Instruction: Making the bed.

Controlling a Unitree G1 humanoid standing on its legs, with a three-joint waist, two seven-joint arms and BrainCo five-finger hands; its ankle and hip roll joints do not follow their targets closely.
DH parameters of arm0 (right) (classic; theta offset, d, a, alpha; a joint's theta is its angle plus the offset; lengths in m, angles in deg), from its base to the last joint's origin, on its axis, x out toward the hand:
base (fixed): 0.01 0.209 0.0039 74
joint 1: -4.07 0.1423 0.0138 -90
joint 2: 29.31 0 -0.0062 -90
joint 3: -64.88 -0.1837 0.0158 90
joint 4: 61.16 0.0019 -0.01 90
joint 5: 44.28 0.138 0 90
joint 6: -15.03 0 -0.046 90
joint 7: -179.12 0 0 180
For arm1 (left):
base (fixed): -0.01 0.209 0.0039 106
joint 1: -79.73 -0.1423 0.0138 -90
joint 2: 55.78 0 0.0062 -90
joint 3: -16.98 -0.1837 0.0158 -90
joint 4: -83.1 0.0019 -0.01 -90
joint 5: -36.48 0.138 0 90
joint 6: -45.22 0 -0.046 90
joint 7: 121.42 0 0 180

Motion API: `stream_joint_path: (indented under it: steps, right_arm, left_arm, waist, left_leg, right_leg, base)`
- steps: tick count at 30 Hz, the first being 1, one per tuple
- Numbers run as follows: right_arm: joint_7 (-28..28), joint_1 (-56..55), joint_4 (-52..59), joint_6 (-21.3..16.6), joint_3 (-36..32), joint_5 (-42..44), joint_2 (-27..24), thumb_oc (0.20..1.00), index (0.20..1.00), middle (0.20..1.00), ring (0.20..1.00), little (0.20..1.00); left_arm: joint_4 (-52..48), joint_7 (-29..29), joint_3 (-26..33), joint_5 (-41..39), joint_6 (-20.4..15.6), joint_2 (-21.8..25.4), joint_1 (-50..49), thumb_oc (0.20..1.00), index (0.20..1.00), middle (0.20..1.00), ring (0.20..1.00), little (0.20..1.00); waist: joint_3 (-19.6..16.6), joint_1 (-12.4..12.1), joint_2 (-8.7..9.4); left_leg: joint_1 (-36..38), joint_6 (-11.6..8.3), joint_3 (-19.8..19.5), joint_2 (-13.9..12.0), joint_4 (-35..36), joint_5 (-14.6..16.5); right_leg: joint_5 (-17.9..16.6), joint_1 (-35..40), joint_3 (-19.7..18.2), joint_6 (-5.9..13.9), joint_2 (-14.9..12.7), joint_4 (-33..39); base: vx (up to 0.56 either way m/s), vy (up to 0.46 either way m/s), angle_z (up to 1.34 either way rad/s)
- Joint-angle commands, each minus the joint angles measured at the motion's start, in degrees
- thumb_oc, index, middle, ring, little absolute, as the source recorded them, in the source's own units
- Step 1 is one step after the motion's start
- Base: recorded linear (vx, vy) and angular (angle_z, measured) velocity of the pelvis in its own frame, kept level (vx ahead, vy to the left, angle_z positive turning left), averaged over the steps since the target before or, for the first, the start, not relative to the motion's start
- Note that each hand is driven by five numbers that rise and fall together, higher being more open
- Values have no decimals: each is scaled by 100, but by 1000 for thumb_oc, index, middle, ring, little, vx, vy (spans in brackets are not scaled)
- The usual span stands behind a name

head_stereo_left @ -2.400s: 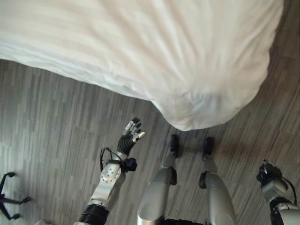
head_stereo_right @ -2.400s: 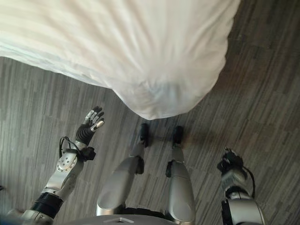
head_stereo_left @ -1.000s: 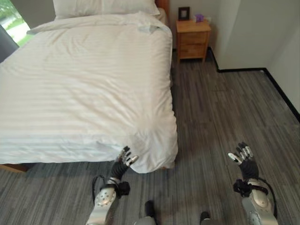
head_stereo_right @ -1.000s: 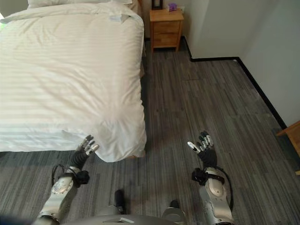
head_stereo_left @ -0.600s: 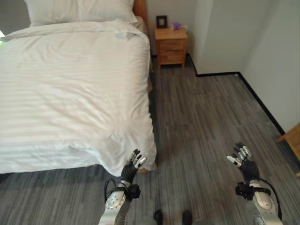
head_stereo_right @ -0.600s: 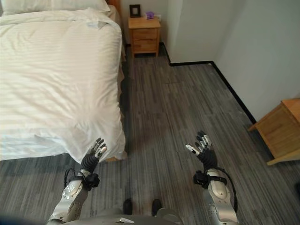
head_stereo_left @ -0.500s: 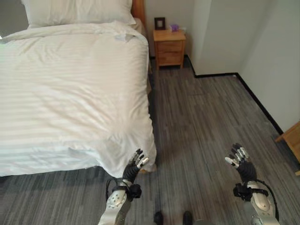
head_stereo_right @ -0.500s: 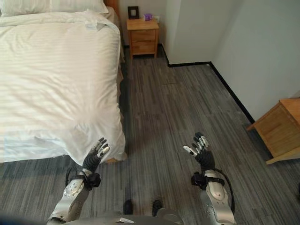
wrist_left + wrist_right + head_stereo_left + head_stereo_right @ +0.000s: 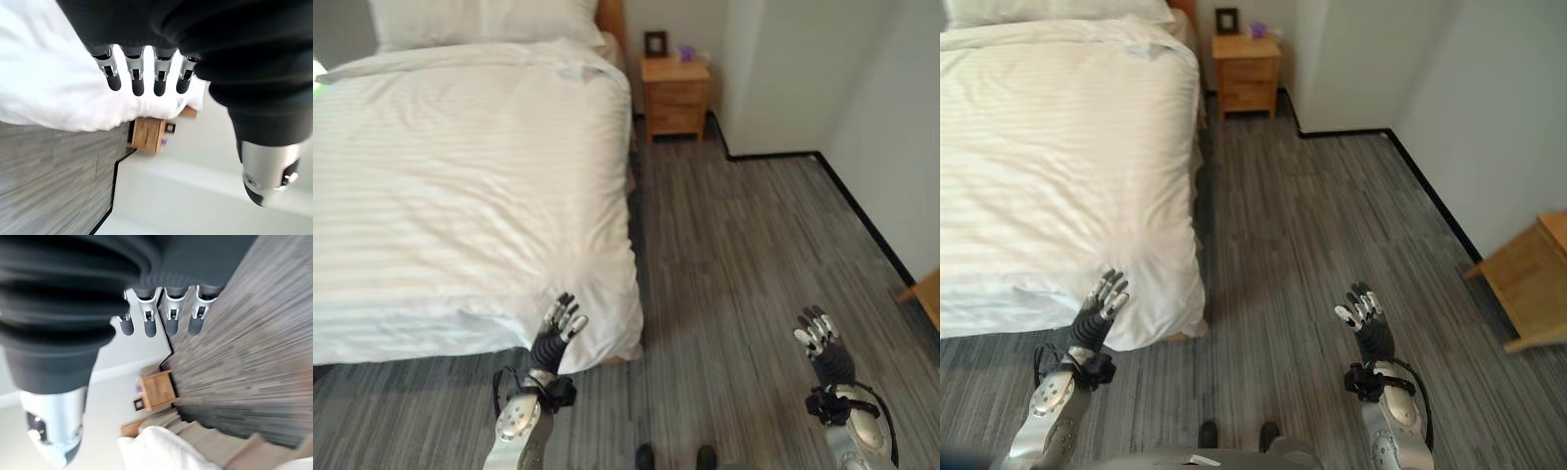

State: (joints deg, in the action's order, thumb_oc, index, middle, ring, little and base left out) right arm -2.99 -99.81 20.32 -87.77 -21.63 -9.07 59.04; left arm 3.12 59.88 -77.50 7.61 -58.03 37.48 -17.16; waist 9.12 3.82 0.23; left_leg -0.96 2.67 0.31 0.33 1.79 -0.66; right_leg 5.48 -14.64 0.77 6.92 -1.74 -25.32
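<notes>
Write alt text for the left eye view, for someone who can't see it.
A bed with a creased white duvet fills the left; the robot's open left hand is raised at its near corner. Its open right hand hangs over grey floor; a wooden nightstand stands beyond.

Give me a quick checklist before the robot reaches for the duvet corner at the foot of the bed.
1. Left hand open and empty: ok.
2. Right hand open and empty, over the floor: ok.
3. Left hand is near the duvet corner: ok; contact: cannot tell.
4. Duvet spread flat over the bed: ok.
5. Pillows at the head: ok.
6. Nightstand clear of the reach: ok.
</notes>
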Motion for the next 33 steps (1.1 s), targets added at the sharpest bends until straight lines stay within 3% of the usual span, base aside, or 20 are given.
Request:
stream_joint_path:
  steps: [1, 2, 4, 6, 7, 8, 10, 11, 12, 13, 15, 16, 18, 19, 21, 25, 33]
  right_arm:
    - [-131, 115, 421, -196, 98, 480, 114, 1000, 1000, 1000, 1000, 1000]
    - [-144, 112, 414, -200, 119, 196, 64, 1000, 1000, 1000, 1000, 1000]
    - [-93, 125, 432, -196, 119, -109, 16, 1000, 1000, 1000, 1000, 1000]
    - [4, 276, 433, -272, 129, -66, -56, 1000, 1000, 1000, 1000, 1000]
    - [4, 278, 431, -273, 129, -66, -56, 1000, 1000, 1000, 1000, 1000]
    - [-125, 219, 471, -217, 118, 174, -59, 1000, 1000, 1000, 1000, 1000]
    - [-176, 237, 534, -289, 62, 161, -225, 1000, 1000, 1000, 1000, 1000]
    - [-144, 219, 538, -325, -33, 157, -290, 1000, 1000, 1000, 1000, 1000]
    - [-145, 221, 538, -325, -36, 158, -292, 1000, 1000, 1000, 1000, 1000]
    - [-101, 211, 504, -358, -132, 99, -432, 1000, 1000, 1000, 1000, 1000]
    - [-130, 243, 325, -300, -217, 112, -503, 1000, 1000, 1000, 1000, 1000]
    - [-151, 243, 270, -266, -294, 68, -526, 1000, 1000, 1000, 1000, 1000]
    - [-171, 214, 272, -254, -347, 32, -519, 1000, 1000, 1000, 1000, 1000]
    - [-164, 199, 229, -274, -467, -53, -496, 1000, 1000, 1000, 1000, 1000]
    - [-146, 216, 206, -322, -521, 8, -381, 1000, 1000, 1000, 1000, 1000]
    - [-161, 258, 235, -358, -445, 1, -202, 1000, 1000, 1000, 1000, 1000]
    - [-286, 495, 328, -173, -264, -197, -342, 1000, 1000, 1000, 1000, 1000]
  left_arm:
    - [-235, -126, 227, -43, -247, 166, 82, 1000, 1000, 1000, 1000, 1000]
    - [-222, -75, 260, -182, -262, 192, 83, 1000, 1000, 1000, 1000, 1000]
    - [-134, -43, 277, -234, -283, 207, 80, 1000, 1000, 1000, 1000, 1000]
    - [-92, -118, 297, -315, -404, 200, 90, 1000, 1000, 1000, 1000, 1000]
    - [-90, -118, 297, -316, -407, 200, 91, 1000, 1000, 1000, 1000, 1000]
    - [-95, -63, 331, -293, -324, 129, -60, 1000, 1000, 1000, 1000, 1000]
    - [106, -43, 330, -381, -335, 11, -34, 1000, 1000, 1000, 1000, 1000]
    - [227, -9, 287, -460, -309, -102, 47, 1000, 1000, 1000, 1000, 1000]
    - [231, -7, 286, -461, -312, -105, 52, 1000, 1000, 1000, 1000, 1000]
    - [239, 101, 223, -621, -273, -221, 58, 1000, 1000, 1000, 1000, 1000]
    - [-20, 148, 210, -534, -260, -270, -82, 1000, 1000, 1000, 1000, 1000]
    - [-40, 202, 226, -554, -237, -296, -106, 1000, 1000, 1000, 1000, 1000]
    - [-36, 261, 231, -577, -221, -312, -140, 1000, 1000, 1000, 1000, 1000]
    - [2, 342, 186, -544, -227, -311, -169, 1000, 1000, 1000, 1000, 1000]
    - [24, 317, 145, -481, -219, -318, -189, 1000, 1000, 1000, 1000, 1000]
    - [7, 248, 45, -381, -210, -258, -45, 1000, 1000, 1000, 1000, 1000]
    - [-82, -204, 526, 215, -354, -48, 170, 1000, 1000, 1000, 1000, 1000]
  waist:
    - [42, -151, -14]
    - [6, -213, -39]
    - [-38, -198, 36]
    - [-110, -253, 159]
    - [-99, -252, 153]
    - [-194, -288, 204]
    - [-168, -252, 195]
    - [-127, -195, 226]
    - [-123, -183, 216]
    - [-64, -169, 364]
    - [-19, -393, 500]
    - [-62, -420, 556]
    - [-75, -407, 565]
    - [-160, -405, 530]
    - [-284, -414, 458]
    - [-434, -279, 292]
    - [-534, -372, 355]
  left_leg:
    - [55, -326, 185, -594, -268, 171]
    - [89, -433, 205, -775, -233, 151]
    - [210, -594, 249, -977, -181, 130]
    - [264, -808, 452, -1242, -166, 65]
    - [278, -814, 451, -1252, -162, 66]
    - [209, -943, 406, -1488, -190, -149]
    - [-49, -1062, 313, -1778, -515, -760]
    - [-212, -1017, 505, -1859, -855, -1021]
    - [-232, -1023, 482, -1867, -878, -1013]
    - [-376, -898, 588, -1775, -1416, -984]
    - [-641, -843, -342, -842, -2066, -601]
    - [-773, -761, -354, -486, -2054, -416]
    - [-748, -671, -209, -388, -1980, -251]
    - [-566, -452, 182, -172, -1566, -61]
    - [-405, -281, 282, 148, -1099, 70]
    - [111, -192, 268, 218, -353, 28]
    - [354, -66, 163, 257, -191, 127]
  right_leg:
    - [-936, 430, 182, -4, -809, 934]
    - [-1167, 534, 387, -28, -1364, 1166]
    - [-1400, 857, 455, 87, -1655, 1549]
    - [-1235, 1147, 488, 226, -1538, 2212]
    - [-1240, 1169, 495, 222, -1527, 2228]
    - [-900, 1303, 382, 209, -1248, 2437]
    - [-752, 1387, 297, -14, -873, 2438]
    - [-726, 1462, 411, -143, -806, 2417]
    - [-724, 1467, 428, -148, -798, 2417]
    - [-684, 1593, 474, -320, -733, 2444]
    - [-690, 1636, 336, -385, -699, 2518]
    - [-708, 1659, 340, -409, -639, 2575]
    - [-707, 1729, 369, -410, -577, 2600]
    - [-694, 1771, 413, -410, -439, 2642]
    - [-676, 1738, 451, -411, -300, 2665]
    - [-646, 1772, 523, -393, -67, 2733]
    - [-514, 1844, 595, -373, -134, 2437]
  base:
    - [-38, -316, 3]
    - [5, -353, -24]
    - [46, -389, -38]
    - [65, -387, -21]
    - [40, -484, -28]
    - [7, -470, -36]
    - [2, -528, 1]
    - [-8, -283, 33]
    - [-15, -402, 59]
    - [-17, -376, 68]
    - [-12, -418, 38]
    - [5, -238, -22]
    - [20, -170, -31]
    - [42, -174, 14]
    - [42, -78, 27]
    - [33, -2, 10]
    - [61, 35, 11]
